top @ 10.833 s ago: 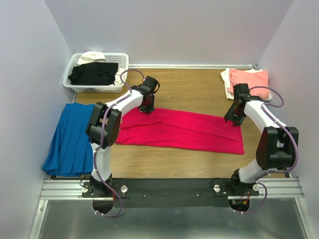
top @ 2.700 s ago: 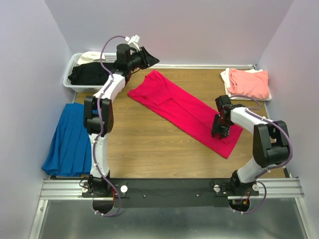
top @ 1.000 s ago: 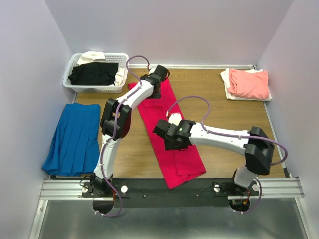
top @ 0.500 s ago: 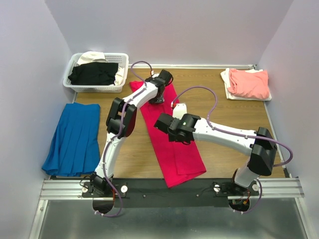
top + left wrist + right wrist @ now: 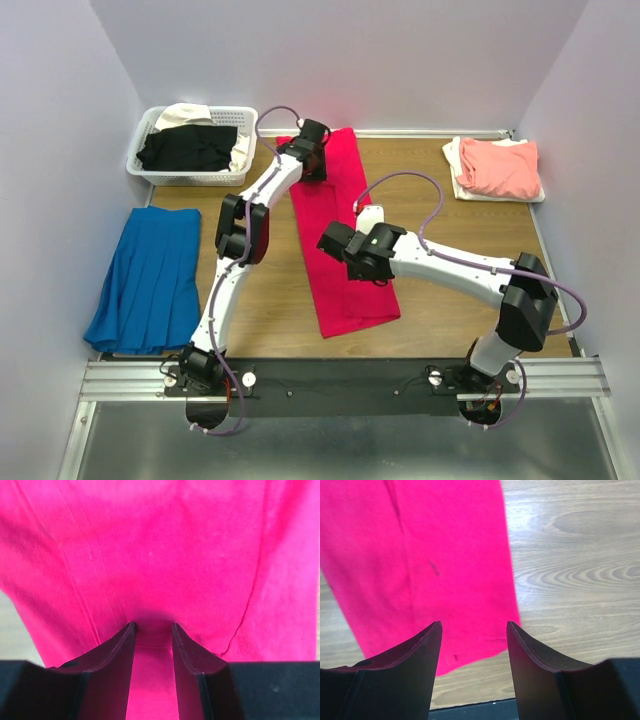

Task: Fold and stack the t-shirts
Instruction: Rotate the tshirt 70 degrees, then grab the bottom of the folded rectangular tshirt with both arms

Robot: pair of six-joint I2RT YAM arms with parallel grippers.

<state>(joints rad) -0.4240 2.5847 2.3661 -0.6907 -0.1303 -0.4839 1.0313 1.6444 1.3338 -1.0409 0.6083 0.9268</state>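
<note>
- Crimson-red t-shirt (image 5: 340, 240): matt knitted cloth, fine-textured, with soft creases and a stitched seam line.
- Left gripper (image 5: 153, 626) and right gripper (image 5: 473, 625): smooth matt black plastic with a dull sheen along the edges.
- Table (image 5: 480, 225): wood-grain top, smooth, with a faint satin shine.
- Basket (image 5: 190, 178), far left corner: white plastic lattice, smooth.
- Black t-shirt (image 5: 188, 148) in the basket: matt cloth.
- Salmon-pink t-shirt (image 5: 498, 165), far right corner: soft matt cloth.
- Blue cloth (image 5: 145, 275), left edge: matt, pleated.
- Rail (image 5: 120, 380), near edge: ribbed silver metal, satin finish.
</note>
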